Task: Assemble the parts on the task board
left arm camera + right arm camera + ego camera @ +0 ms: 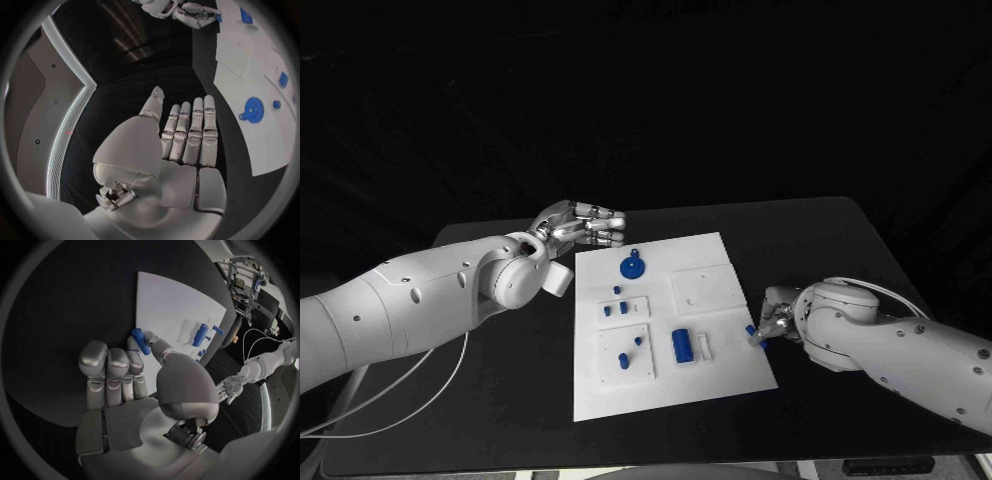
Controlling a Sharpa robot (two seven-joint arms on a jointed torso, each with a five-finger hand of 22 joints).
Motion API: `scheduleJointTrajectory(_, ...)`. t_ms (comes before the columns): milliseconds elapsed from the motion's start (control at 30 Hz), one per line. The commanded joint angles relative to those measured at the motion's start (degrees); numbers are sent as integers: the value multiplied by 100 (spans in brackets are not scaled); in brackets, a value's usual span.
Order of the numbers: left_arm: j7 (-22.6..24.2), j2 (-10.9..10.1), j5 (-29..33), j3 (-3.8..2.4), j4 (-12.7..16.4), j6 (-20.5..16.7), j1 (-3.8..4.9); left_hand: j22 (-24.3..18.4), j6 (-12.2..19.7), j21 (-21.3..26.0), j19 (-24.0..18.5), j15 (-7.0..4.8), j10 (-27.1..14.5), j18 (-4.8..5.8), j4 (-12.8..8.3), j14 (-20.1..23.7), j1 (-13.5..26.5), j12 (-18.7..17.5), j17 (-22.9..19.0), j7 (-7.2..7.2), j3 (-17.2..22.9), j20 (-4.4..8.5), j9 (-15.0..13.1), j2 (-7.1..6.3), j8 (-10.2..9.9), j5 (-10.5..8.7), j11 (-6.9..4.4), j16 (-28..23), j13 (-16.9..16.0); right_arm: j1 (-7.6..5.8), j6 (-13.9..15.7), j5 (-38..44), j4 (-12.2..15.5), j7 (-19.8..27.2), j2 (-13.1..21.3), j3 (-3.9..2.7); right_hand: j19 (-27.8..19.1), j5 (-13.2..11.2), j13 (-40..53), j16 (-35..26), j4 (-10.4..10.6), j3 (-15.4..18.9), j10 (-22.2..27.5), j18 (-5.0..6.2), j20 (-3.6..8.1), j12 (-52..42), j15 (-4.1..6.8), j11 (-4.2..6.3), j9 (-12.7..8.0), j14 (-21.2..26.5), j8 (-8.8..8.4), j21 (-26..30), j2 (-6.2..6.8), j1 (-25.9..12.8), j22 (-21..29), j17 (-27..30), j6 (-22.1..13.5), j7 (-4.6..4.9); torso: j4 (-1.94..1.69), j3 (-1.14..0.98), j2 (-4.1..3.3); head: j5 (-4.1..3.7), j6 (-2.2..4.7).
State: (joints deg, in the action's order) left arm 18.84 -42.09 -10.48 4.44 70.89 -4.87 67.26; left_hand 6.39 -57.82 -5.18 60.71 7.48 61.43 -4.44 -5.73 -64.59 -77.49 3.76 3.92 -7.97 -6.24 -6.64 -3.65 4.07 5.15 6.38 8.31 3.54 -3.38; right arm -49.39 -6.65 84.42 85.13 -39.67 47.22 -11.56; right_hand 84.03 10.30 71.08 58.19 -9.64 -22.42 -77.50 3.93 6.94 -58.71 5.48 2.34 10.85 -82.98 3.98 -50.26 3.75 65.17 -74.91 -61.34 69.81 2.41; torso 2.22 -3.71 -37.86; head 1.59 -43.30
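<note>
The white task board [733, 370] lies in the middle of the table. On it are a round blue gear-like part [633, 266], a larger blue cylinder [682, 345] and several small blue pegs [626, 306]. My right hand [776, 322] is at the board's right edge and pinches a small blue peg [140, 341] between thumb and finger, low over the edge. My left hand [578, 225] hovers by the board's far left corner with its fingers [187, 130] straight and side by side, holding nothing. The gear [252, 109] lies just to the right of that hand.
The black table [473, 400] has bare room on both sides of the board. A white cable [401, 400] hangs from my left arm over the table's near left part. White raised fixtures [701, 290] sit on the board around the parts.
</note>
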Motion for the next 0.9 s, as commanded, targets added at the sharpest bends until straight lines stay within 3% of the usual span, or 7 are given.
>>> scheduleJointTrajectory(33,52,4,-7,-3,12,95,0,-6,-17,-21,16,8,3,21,-18,-24,18,-26,8,-34,12,2,5,18,15,18,-9,-2,0,62,173,-63,-45,-137,3,48,300,109,-23,-21,-348,-59,8,-94,-8,11,12,22,124,-39,-27,-39,-290,-21,-638,23,61,-17,2,1,0,-2,-2)
scheduleJointTrajectory(233,50,1,-7,-3,14,96,0,-14,-6,-23,15,9,-5,20,-13,-21,18,-27,8,-38,11,1,5,23,13,20,-3,-2,0,62,468,-175,78,-81,93,38,303,134,-31,-24,-381,-88,-17,-98,-12,5,9,31,174,-41,-28,-54,-321,-16,-640,41,112,-30,5,0,3,-1,7)
scheduleJointTrajectory(333,47,-2,-7,-2,13,92,-1,-14,-6,-23,15,9,-5,20,-13,-21,18,-27,8,-38,11,1,5,23,13,20,-3,-2,0,58,556,-221,159,-58,156,-24,303,136,-36,-24,-388,-103,-34,-100,-14,3,7,34,190,-43,-26,-50,-322,-17,-639,47,132,-35,5,4,3,-4,10)
scheduleJointTrajectory(567,43,-1,-7,-1,15,92,-1,-14,-6,-23,15,9,-5,20,-13,-21,18,-27,8,-38,11,1,5,23,13,20,-3,-2,0,2,710,-299,429,-13,303,-261,303,141,-48,-11,-364,-102,-80,-105,-15,8,7,47,222,-49,-29,-82,-312,-59,-646,56,179,-62,6,4,0,-11,34)
scheduleJointTrajectory(700,42,-1,-7,-1,20,95,-1,-14,-6,-23,15,9,-5,20,-13,-21,18,-27,8,-38,11,1,5,23,13,20,-3,-2,0,-32,667,-438,650,-8,349,-324,302,156,-45,-6,-282,-29,-95,-110,-9,6,15,61,213,-46,-31,-82,-294,-77,-643,67,191,-83,1,1,-1,-15,37)
scheduleJointTrajectory(900,40,5,-7,0,21,98,-1,-18,-5,-26,15,10,-6,19,-4,-19,23,-26,7,-38,14,1,5,34,15,25,-2,-2,0,-48,595,-594,913,-14,309,-350,299,163,-41,-8,-247,-4,-100,-118,-5,9,17,66,198,-45,-31,-95,-299,-64,-645,82,202,-88,1,-1,-2,-26,34)
